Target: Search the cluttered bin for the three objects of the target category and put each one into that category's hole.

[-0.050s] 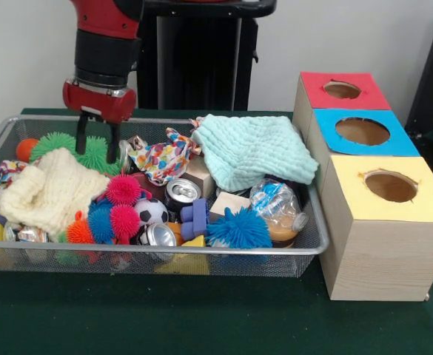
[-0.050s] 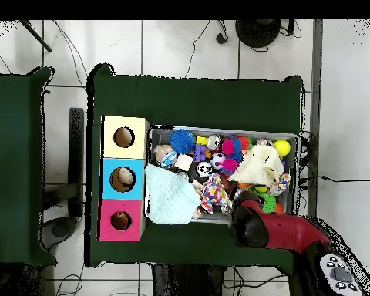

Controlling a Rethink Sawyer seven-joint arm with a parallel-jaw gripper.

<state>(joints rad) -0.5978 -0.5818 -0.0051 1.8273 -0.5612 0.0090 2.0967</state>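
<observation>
Green tabletop (image 1: 201,318): mesh bin (image 1: 316,240) beside three-hole box (image 1: 394,244), kept close for short transfers. Target category undetermined; candidates crowded in bin. End effector (image 1: 98,148) open, empty, lowered over green spiky ball (image 1: 92,151), seemingly for pickup.

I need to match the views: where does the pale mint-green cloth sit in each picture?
Front view: the mint-green cloth drapes over the bin's far right corner, nearest the blue-topped box.
Overhead view: the mint-green cloth lies at the bin's lower left, spilling over the rim beside the boxes.
Shared landmark: the blue-topped box, the closest hole to the cloth in both views.
</observation>
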